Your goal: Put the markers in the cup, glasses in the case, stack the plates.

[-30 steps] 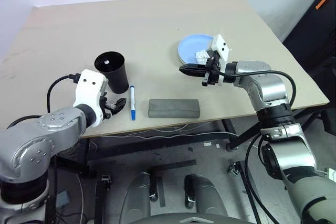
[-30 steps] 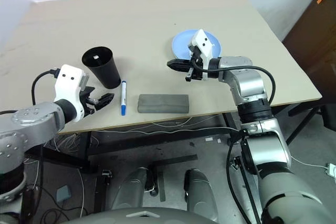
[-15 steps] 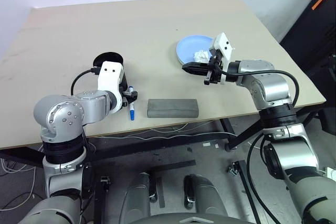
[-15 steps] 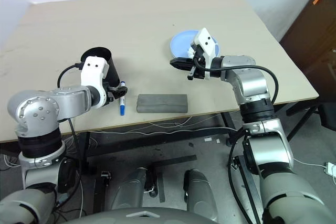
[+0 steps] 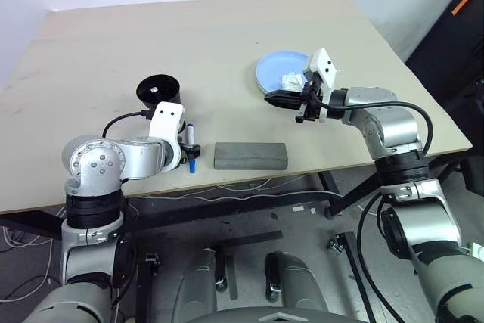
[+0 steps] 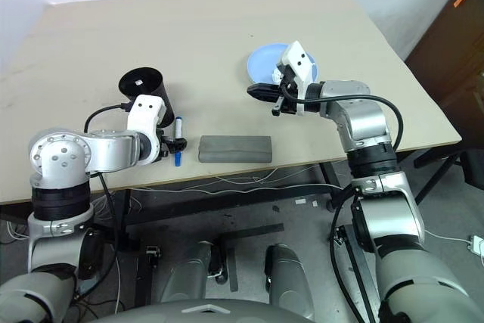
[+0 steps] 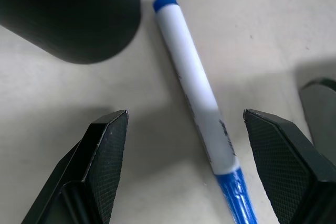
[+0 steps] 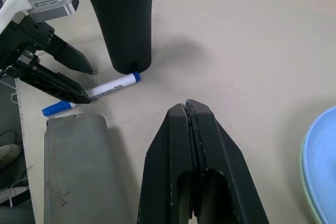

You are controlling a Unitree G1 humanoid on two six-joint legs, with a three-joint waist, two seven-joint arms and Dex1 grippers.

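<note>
Released left hand point(image 7: 184, 171) straddles the blue-capped marker point(image 7: 197, 103) on the worktop point(image 5: 113, 51); cup point(image 5: 159, 90) at its 11 o'clock, case point(image 5: 250, 155) at 3. Clenched right hand point(image 5: 274, 98) hovers empty beside plates point(image 5: 276, 69).

Left pincer point(image 5: 189, 149) hides marker point(image 5: 190, 145) middle; green plate point(image 8: 308, 192) barely shows under blue plate point(image 5: 278, 71).

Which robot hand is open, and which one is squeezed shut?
The left gripper is open around the marker; the right gripper is shut, empty.
</note>
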